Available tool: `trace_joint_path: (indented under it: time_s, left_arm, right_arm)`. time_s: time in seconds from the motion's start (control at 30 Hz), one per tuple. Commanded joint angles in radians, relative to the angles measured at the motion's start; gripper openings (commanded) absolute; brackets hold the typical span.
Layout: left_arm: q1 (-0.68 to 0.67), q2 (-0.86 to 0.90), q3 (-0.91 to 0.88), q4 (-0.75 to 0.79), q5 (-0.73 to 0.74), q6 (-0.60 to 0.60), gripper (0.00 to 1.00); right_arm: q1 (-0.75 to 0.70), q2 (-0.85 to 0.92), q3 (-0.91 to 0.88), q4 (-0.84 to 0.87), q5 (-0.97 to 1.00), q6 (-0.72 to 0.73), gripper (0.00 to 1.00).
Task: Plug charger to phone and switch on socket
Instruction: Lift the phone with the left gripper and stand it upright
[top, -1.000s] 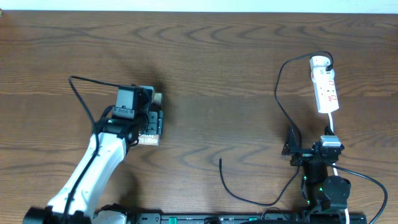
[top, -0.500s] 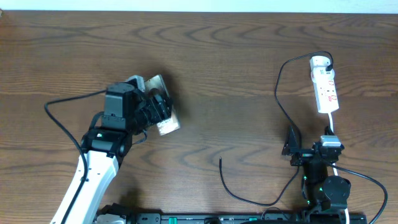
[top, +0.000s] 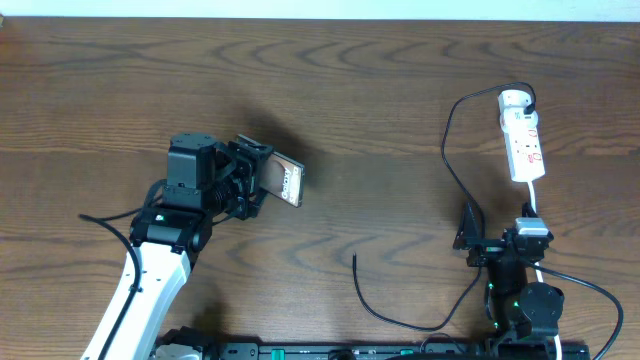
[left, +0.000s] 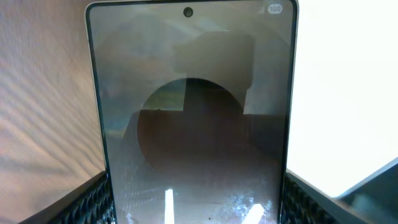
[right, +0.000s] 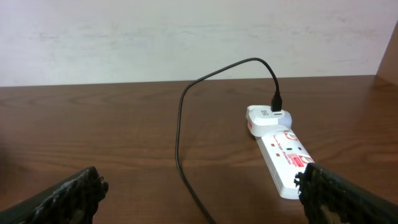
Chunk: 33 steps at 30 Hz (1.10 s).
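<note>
My left gripper (top: 252, 180) is shut on the phone (top: 283, 180) and holds it tilted above the table, left of centre. In the left wrist view the phone's dark glass screen (left: 193, 124) fills the frame between my fingers (left: 193, 214). The white socket strip (top: 523, 140) lies at the far right. The charger's black cable (top: 450, 165) runs from the adapter at the strip's far end and loops down to its free tip (top: 355, 259) on the table. My right gripper (top: 497, 238) is open and empty just below the strip. In the right wrist view the socket (right: 283, 155) and cable (right: 180, 124) lie ahead of the open fingers (right: 202, 199).
The wooden table (top: 380, 90) ends at a pale wall along the far edge. The socket's white cord (top: 535, 200) runs down past my right gripper. A black arm cable (top: 105, 222) trails left of the left arm.
My left gripper has lifted the phone off the table, turned it onto its edge and carried it to the right. The right arm, socket and charger have not moved.
</note>
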Motion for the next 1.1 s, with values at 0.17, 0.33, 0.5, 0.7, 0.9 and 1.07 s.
trace_joint_path:
  time_s: [0.17, 0.33, 0.5, 0.7, 0.9, 1.07]
  left_arm:
    - [0.004, -0.019, 0.027, 0.01, 0.208, -0.373, 0.07]
    - [0.004, -0.019, 0.027, 0.01, 0.306, -0.449, 0.07]
    - [0.004, -0.019, 0.027, 0.027, 0.379, -0.473, 0.07]
    - [0.027, -0.019, 0.027, 0.043, 0.48, -0.508, 0.07]
    - [0.048, -0.018, 0.027, 0.043, 0.479, -0.506, 0.07]
    - [0.048, -0.018, 0.027, 0.041, 0.421, -0.436, 0.07]
  right_arm:
    - [0.011, -0.005, -0.001, -0.005, 0.001, 0.013, 0.99]
    - [0.011, -0.005, -0.001, -0.005, 0.001, 0.013, 0.99]
    - [0.011, -0.005, -0.001, -0.005, 0.001, 0.013, 0.99]
    - [0.011, -0.005, -0.001, -0.005, 0.001, 0.013, 0.99]
    - [0.011, -0.005, -0.001, -0.005, 0.001, 0.013, 0.99]
    - [0.011, -0.005, -0.001, -0.005, 0.001, 0.013, 0.99]
